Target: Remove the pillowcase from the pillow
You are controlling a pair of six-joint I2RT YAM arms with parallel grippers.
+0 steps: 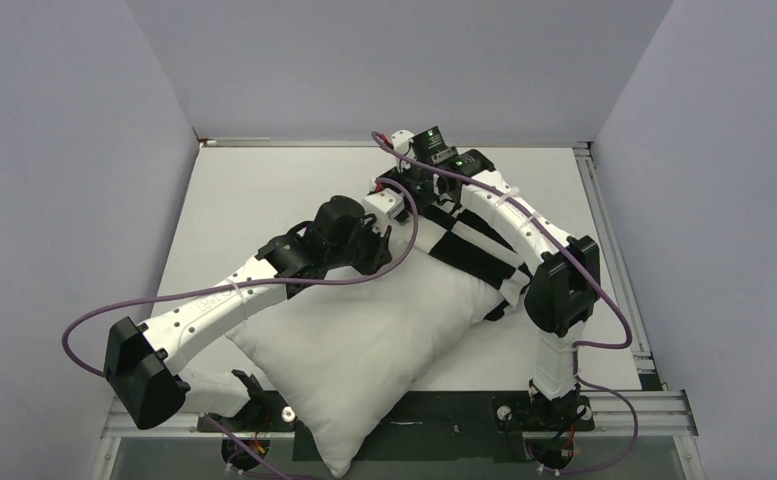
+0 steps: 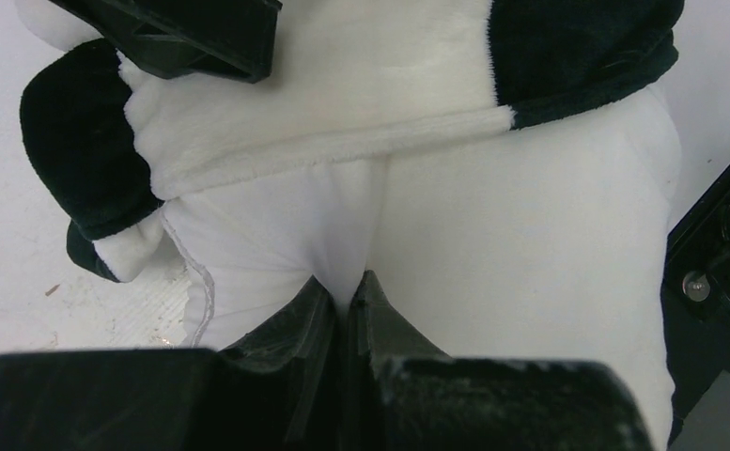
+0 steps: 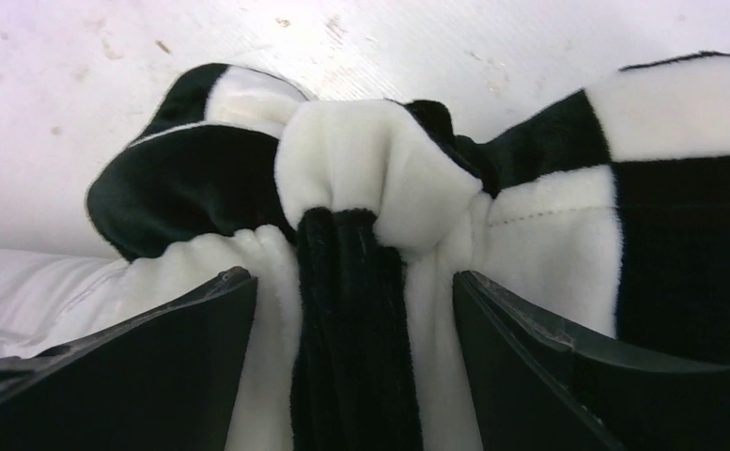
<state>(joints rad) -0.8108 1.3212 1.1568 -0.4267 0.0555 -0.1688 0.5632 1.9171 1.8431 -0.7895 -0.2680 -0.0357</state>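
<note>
The plain white pillow (image 1: 344, 340) lies slantwise from the table's middle to its near edge. The black-and-white checkered pillowcase (image 1: 474, 250) covers only its far end, bunched under the right arm. My left gripper (image 1: 389, 228) is shut, pinching a fold of the bare pillow (image 2: 492, 244) just below the pillowcase's hem (image 2: 342, 141); the left gripper (image 2: 351, 287) is closed tight on white cloth. My right gripper (image 1: 411, 188) is at the far end, and in its wrist view the right gripper (image 3: 356, 291) is still open, closing around a thick bunch of the pillowcase (image 3: 361, 188). A strip of pillow (image 3: 23, 291) shows at the lower left.
The white table (image 1: 254, 200) is walled by grey panels at the back and sides. A metal rail (image 1: 614, 250) runs along its right edge and a dark strip (image 1: 444, 410) along the near edge. Purple cables (image 1: 94, 315) loop off both arms.
</note>
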